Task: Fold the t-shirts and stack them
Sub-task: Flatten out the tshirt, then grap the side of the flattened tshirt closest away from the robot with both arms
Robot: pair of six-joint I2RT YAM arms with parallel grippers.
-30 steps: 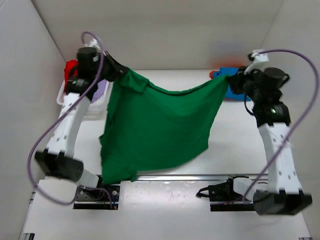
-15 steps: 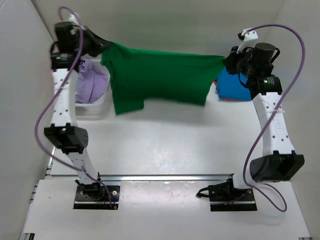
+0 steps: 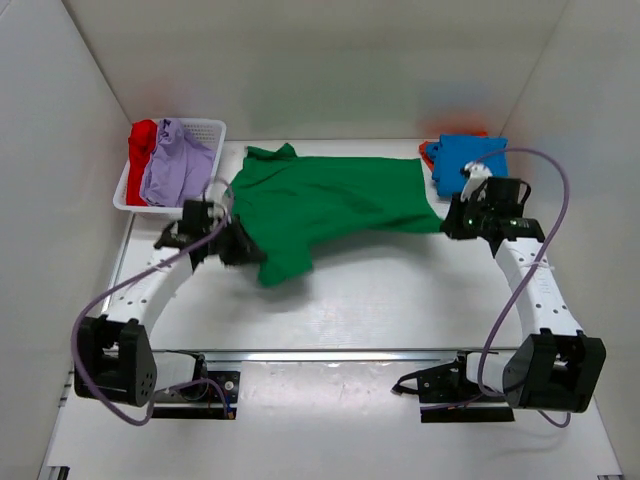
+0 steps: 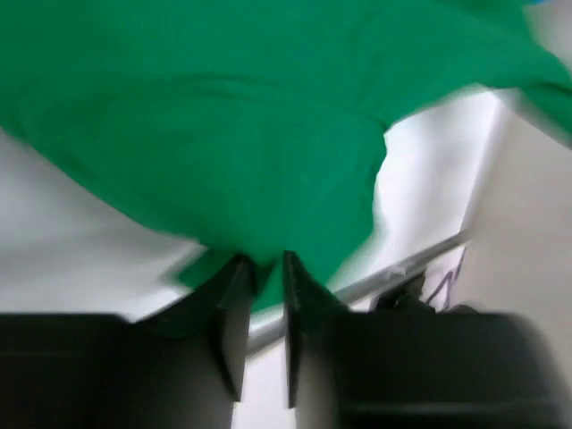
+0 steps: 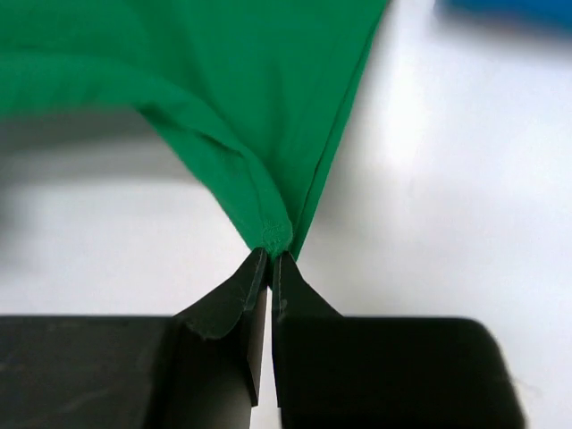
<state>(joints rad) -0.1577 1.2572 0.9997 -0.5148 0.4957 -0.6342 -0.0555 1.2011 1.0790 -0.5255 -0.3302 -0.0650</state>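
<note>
The bright green collared t-shirt (image 3: 335,205) is being spread across the back middle of the table, its collar toward the back left. My left gripper (image 3: 243,247) is opening to let go of its near left edge; the left wrist view shows green cloth (image 4: 223,134) between the tips of my gripper (image 4: 264,262). My right gripper (image 3: 447,222) is shut on the shirt's right corner; the right wrist view shows the bunched corner (image 5: 273,234) at the tips of that gripper (image 5: 270,259). A blue t-shirt (image 3: 468,162) lies at the back right. Red (image 3: 141,150) and lavender (image 3: 175,165) t-shirts lie in the basket.
The white mesh basket (image 3: 208,130) stands at the back left corner. White walls enclose the table on three sides. The metal rail (image 3: 340,353) and arm bases run along the near edge.
Both arms have swung down and forward from high up. The green shirt, held stretched in the air before, is now being laid out on the table, still gripped at the right end while the left gripper lets go.
</note>
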